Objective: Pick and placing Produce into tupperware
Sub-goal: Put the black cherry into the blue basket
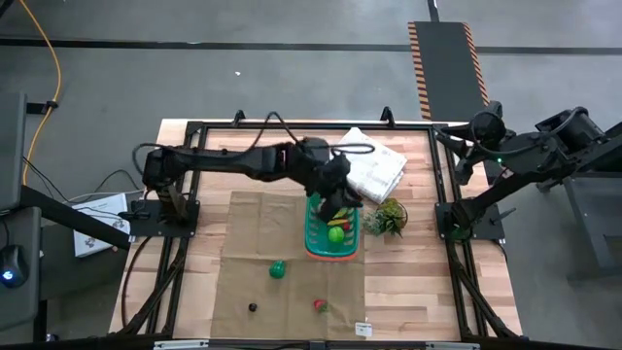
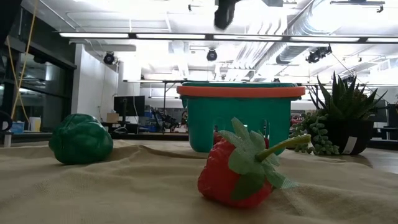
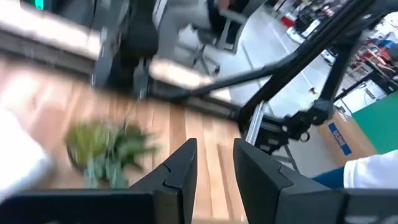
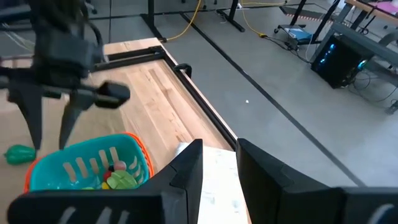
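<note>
Two fingers of the left gripper hang part open and empty above the basket; the right gripper waits, fingers slightly apart, at the table's edge.

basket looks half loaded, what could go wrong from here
The left gripper hangs part open well above the basket, but a low sweep could tip it. The plant stands right beside the basket and could be bumped. The strawberry and green piece lie loose on cloth and may roll when nudged.

overhead, table-level, two wrist views, basket in all but left wrist
</note>
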